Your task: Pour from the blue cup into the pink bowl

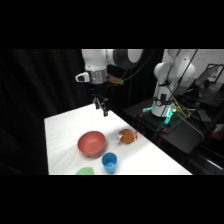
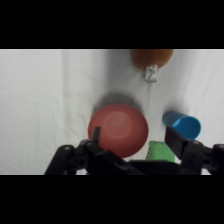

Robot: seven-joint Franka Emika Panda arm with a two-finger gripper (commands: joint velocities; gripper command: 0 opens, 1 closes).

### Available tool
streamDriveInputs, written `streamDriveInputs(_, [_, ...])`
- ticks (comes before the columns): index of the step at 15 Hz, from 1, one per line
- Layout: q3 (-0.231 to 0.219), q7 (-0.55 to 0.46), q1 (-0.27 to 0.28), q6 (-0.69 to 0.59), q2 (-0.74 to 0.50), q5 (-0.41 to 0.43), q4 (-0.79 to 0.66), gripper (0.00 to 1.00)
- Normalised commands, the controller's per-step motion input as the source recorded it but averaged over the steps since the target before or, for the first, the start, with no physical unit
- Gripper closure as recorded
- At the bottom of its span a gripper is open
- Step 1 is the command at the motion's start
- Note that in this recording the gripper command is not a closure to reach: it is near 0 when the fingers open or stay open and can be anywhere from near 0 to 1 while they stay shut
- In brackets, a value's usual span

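My claw (image 1: 104,108) hung released, holding nothing, high over the table (image 1: 60,130). The blue cup (image 1: 109,162) stood upright just beside the pink bowl (image 1: 91,143). Risk noted: with a green item (image 1: 85,171) and the pink bowl crowding it, a descending finger could topple the cup.

Legible text: none. A small white tag (image 2: 151,73) hangs on the brown-orange lumpy object (image 2: 151,57); a dark mark on it is too blurred to read.
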Motion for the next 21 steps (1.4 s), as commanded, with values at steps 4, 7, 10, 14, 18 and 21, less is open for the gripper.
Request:
streamDriveInputs(4, [0.064, 0.05, 0.036, -0.04, -0.03, 0.059, 0.01, 0.0])
streamDriveInputs(7, [0.154, 0.27, 0.163, -0.01, 0.01, 0.075, 0.08, 0.0])
streamDriveInputs(10, [0.166, 0.33, 0.2, 0.03, 0.16, 0.041, 0.2, 0.0])
streamDriveInputs(14, [0.118, 0.22, 0.171, 0.13, 0.37, 0.01, 0.39, 0.0])
streamDriveInputs(18, [0.027, 0.1, 0.107, 0.22, 0.38, -0.029, 0.39, 0.0])
streamDriveInputs(21, [-0.014, 0.03, 0.055, 0.24, 0.27, 0.007, 0.26, 0.0])
